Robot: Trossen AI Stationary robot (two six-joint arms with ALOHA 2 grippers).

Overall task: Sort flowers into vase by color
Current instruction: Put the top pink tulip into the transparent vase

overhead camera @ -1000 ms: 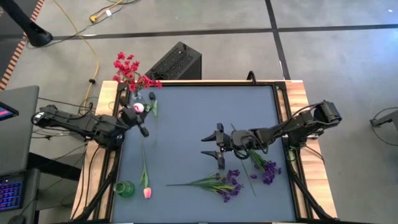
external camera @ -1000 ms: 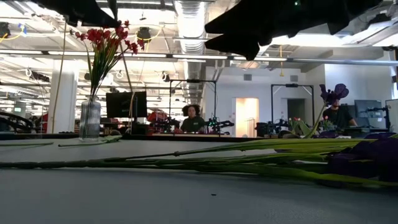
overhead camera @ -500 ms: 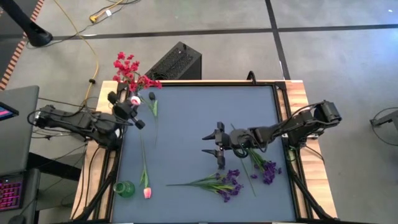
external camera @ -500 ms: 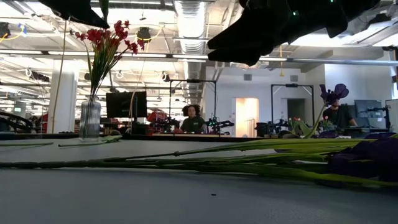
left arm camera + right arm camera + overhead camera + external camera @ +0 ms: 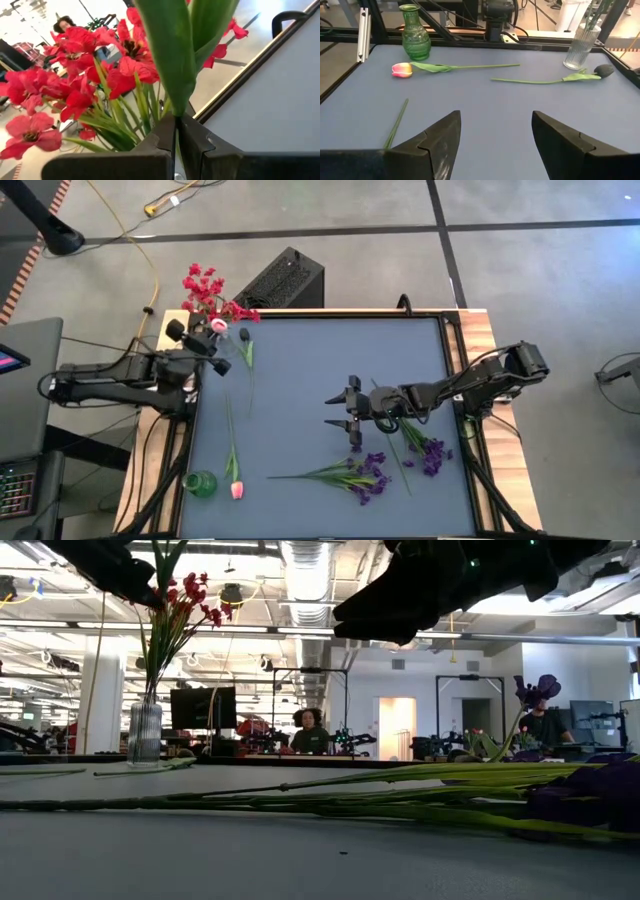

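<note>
A clear ribbed vase (image 5: 145, 732) of red blossoms (image 5: 205, 288) stands at the table's far-left corner. My left gripper (image 5: 212, 340) hovers beside it, shut on a green-leaved flower (image 5: 170, 55). A green vase (image 5: 200, 484) stands near the left front, with a pink tulip (image 5: 236, 489) lying beside it. A dark-budded flower (image 5: 245, 337) lies near the clear vase. Two purple bunches (image 5: 368, 476) (image 5: 432, 455) lie on the table's right half. My right gripper (image 5: 350, 416) is open and hovers over the table's middle, touching nothing. My left gripper pinches the flower's green stem (image 5: 176, 120) between its two fingers, just below where the broad leaves spread. The leaves stick out past the fingertips toward the red blossoms (image 5: 80, 60). The flower is lifted clear of the table; its blossom end is hard to make out.
A raised black rail (image 5: 320, 313) frames the blue tabletop. A black box (image 5: 285, 278) sits on the floor behind the far edge. Bare tabletop lies between the tulip stem and my right gripper. A person (image 5: 308, 730) sits in the room beyond.
My left gripper has carried the flower from over the table's left part toward the far-left corner, ending close beside the clear vase of red blossoms. The right arm has kept still.
</note>
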